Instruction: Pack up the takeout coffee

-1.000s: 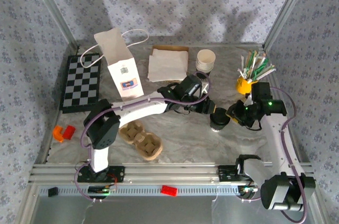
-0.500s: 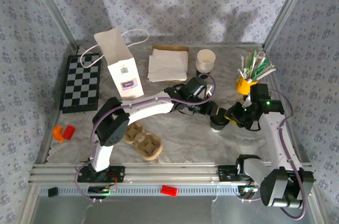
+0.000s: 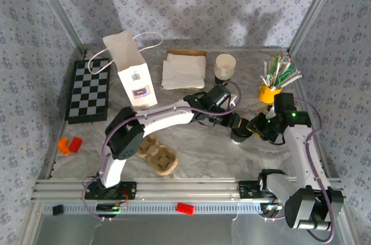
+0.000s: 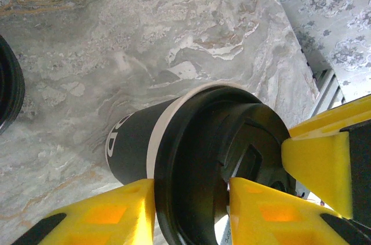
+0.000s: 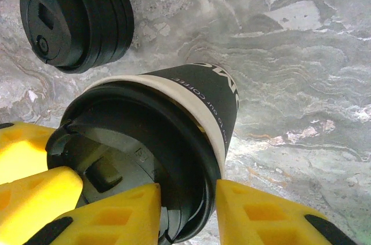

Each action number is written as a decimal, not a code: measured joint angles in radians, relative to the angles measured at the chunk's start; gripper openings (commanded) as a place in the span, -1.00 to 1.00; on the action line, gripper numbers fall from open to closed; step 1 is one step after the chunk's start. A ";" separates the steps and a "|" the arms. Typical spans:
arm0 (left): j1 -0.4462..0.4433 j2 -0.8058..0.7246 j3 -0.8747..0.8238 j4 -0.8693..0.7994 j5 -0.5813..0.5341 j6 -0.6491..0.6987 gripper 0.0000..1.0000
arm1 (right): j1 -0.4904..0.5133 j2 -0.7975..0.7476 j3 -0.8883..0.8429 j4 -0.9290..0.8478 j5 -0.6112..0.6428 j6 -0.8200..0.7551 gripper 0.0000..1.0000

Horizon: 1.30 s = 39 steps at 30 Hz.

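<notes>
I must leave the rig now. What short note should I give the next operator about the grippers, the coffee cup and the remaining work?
Grippers: the left gripper is part open and closing at the lid rim of the takeout coffee, a dark paper cup with a cream rim band and a round black plastic lid. The right gripper is part open at the same rim, opposite side.
Place: the cup stands centre-right on the marble table, apart from the tall white paper bag at rear left.
Done: lid on.
Left: carry it to the bag and put it in.
</notes>
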 measured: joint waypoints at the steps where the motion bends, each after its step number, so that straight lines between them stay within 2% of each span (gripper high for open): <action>1: 0.000 0.003 0.006 -0.009 -0.003 0.003 -0.29 | 0.004 -0.002 -0.003 0.005 0.001 0.000 -0.37; 10: 0.000 0.018 0.041 -0.050 -0.024 0.031 -0.34 | 0.035 -0.025 -0.010 0.021 0.015 0.026 -0.28; 12: 0.000 0.023 0.048 -0.052 -0.026 0.034 -0.35 | 0.034 -0.027 -0.008 0.015 0.018 0.026 -0.21; 20: -0.006 0.024 0.054 -0.055 -0.038 0.034 -0.39 | -0.070 -0.043 -0.015 0.011 -0.053 0.017 0.06; 26: -0.006 0.024 0.056 -0.057 -0.039 0.034 -0.40 | -0.104 -0.020 -0.049 0.062 -0.176 -0.001 0.08; 35: -0.006 0.026 0.061 -0.064 -0.039 0.034 -0.41 | -0.150 0.008 -0.056 0.065 -0.192 -0.038 0.16; 39: -0.006 0.026 0.061 -0.064 -0.038 0.033 -0.42 | -0.150 0.006 -0.058 0.069 -0.196 -0.042 0.12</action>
